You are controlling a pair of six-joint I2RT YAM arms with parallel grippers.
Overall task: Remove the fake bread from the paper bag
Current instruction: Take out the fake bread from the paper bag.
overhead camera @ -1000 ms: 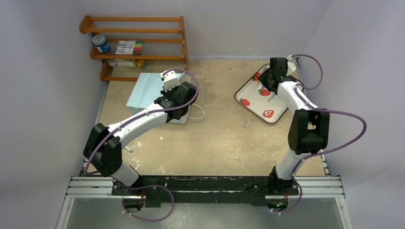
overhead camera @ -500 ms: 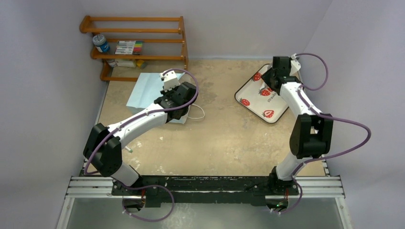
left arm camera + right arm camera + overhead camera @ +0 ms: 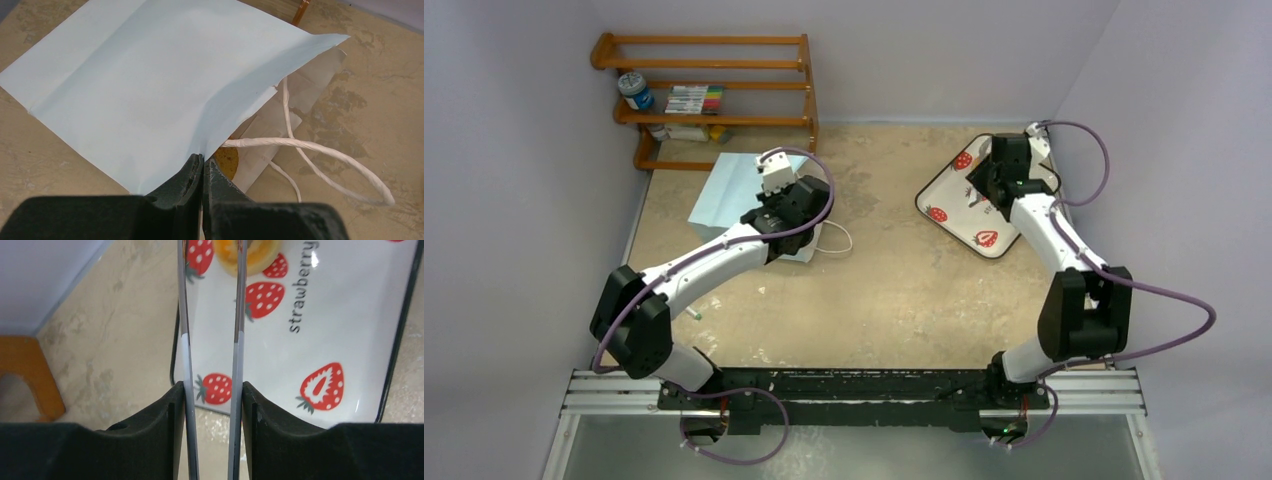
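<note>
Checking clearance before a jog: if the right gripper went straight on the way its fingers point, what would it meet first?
Most likely the orange-tan toy bagel ring on the white strawberry-patterned tray, just past the right gripper, which is closed on metal tongs. Depth is unclear, so it might meet the tray's surface first.

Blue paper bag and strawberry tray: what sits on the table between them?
Only bare table lies between the paper bag and tray, besides the bag's white cord handle; the overhead view shows it.

Robot lab booth: tan counter (image 3: 894, 290) boxed by plain lilac walls (image 3: 514, 200); two robot arms (image 3: 704, 262) bolted to metal rail (image 3: 614, 392), frame bottom; wooden rack (image 3: 704, 40), upper left.
</note>
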